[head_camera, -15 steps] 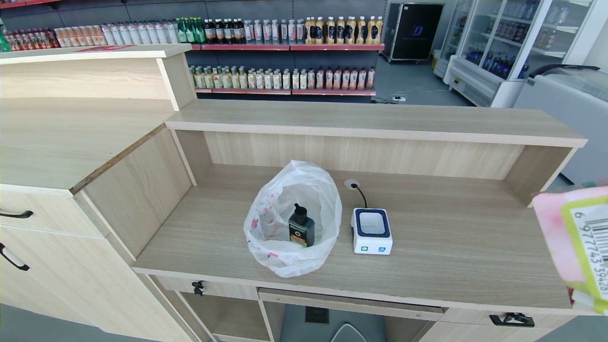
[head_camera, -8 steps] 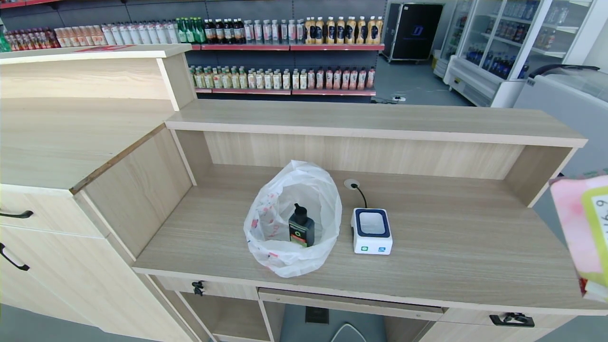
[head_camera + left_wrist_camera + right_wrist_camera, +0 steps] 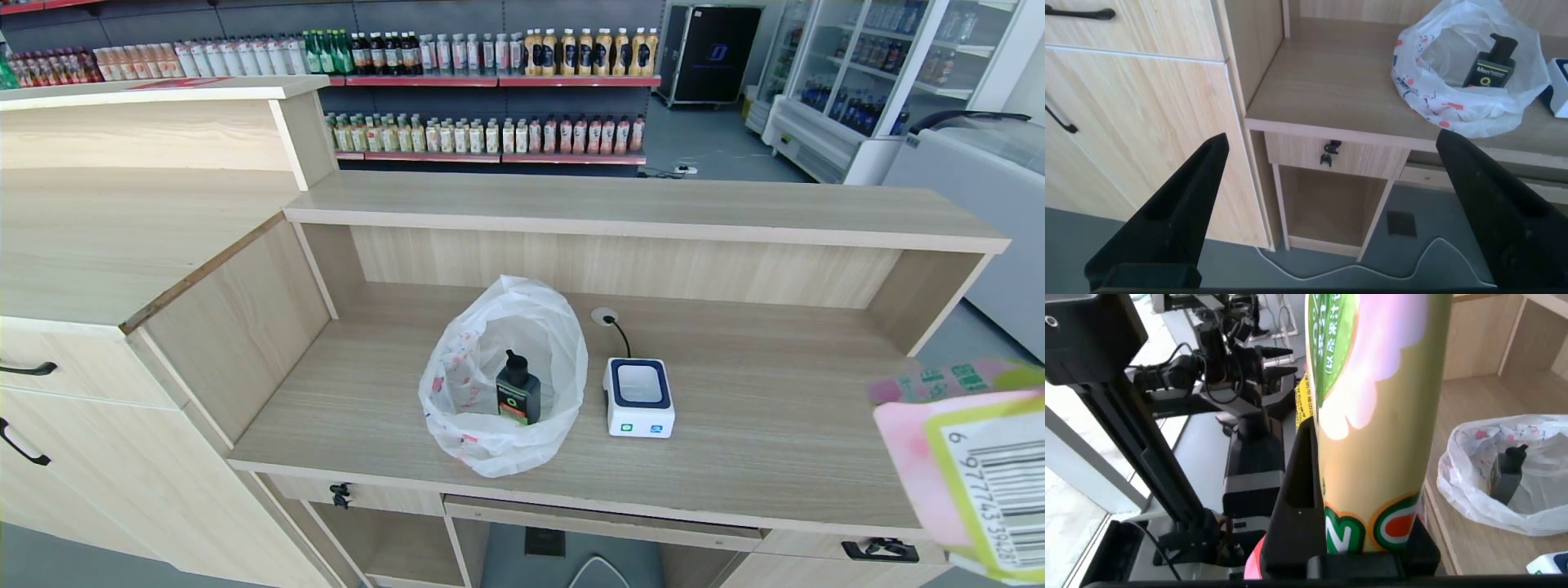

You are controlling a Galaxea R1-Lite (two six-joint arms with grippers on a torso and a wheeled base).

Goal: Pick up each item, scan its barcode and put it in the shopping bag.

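- Packet (image 3: 971,482) – pink and green, with a yellow-edged barcode label turned toward the head camera – is at the robot's right, held up near the right front corner of the counter (image 3: 775,425).
- Right gripper (image 3: 1368,498) is clamped on the packet; in the right wrist view its black fingers (image 3: 1300,498) press the packet's lower part, and the packet stands upright between them.
- Packet is well apart from the scanner (image 3: 639,397) and from the shopping bag (image 3: 457,367).
- Shopping bag, white and thin with red print, sits open near the middle of the counter, close to the front edge.
- Black bottle (image 3: 518,396) with a pump top stands upright inside the bag.
- Scanner, a small white box with a dark-framed window on top, stands just beside the bag on the robot's right side; its black cable (image 3: 619,333) runs back to a round hole in the counter.
- Left gripper (image 3: 1331,139) is held above counter height in front of the counter's left part with its fingers spread wide and nothing between them – the cabinet drawers and the bag lie beyond it in the left wrist view.
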